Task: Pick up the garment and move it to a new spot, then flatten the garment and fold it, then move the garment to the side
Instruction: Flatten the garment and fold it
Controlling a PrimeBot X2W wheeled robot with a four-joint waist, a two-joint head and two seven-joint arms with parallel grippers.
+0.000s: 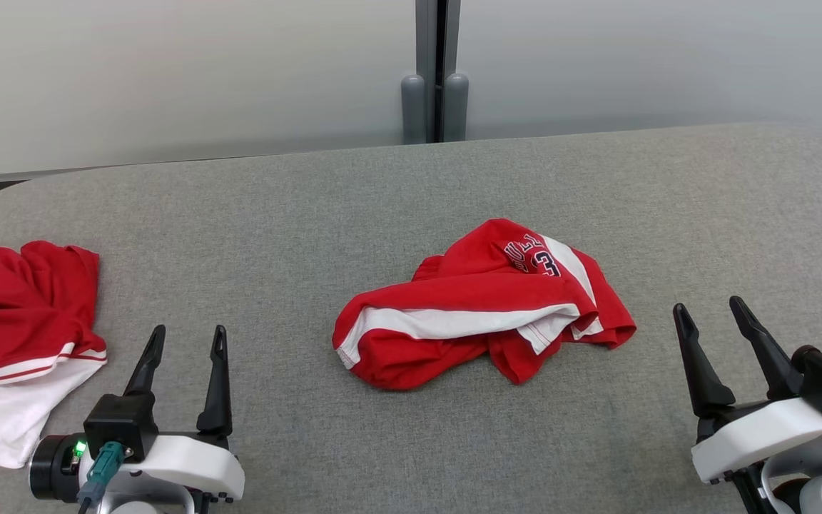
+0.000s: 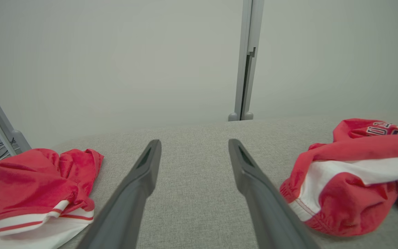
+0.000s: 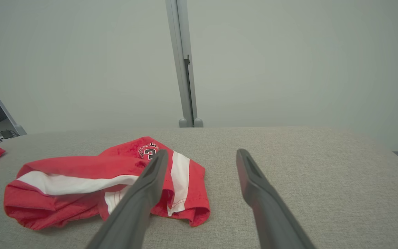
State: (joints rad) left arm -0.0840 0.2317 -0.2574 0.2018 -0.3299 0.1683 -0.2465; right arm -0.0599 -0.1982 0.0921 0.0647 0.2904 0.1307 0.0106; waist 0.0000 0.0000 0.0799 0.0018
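The garment (image 1: pixel 482 307) is a crumpled heap of red cloth with a white stripe and a printed number, lying mid-table on the grey surface. My left gripper (image 1: pixel 188 332) hovers at the lower left, open and holding nothing, well to the left of the heap. Open too, my right gripper (image 1: pixel 708 305) stands at the lower right, a short way right of the cloth's edge. In the left wrist view the garment (image 2: pixel 351 186) lies right of the open left gripper (image 2: pixel 195 142). From the right wrist, the garment (image 3: pixel 81 180) sits left of the open right gripper (image 3: pixel 202 153).
A second red and white garment (image 1: pixel 18 335) lies bunched at the table's left edge, close to my left gripper, also seen as a pile (image 2: pixel 29 183). The grey cloth-covered table (image 1: pixel 411 185) has rounded far corners. Behind it stands a pale wall with a grey post (image 1: pixel 436 71).
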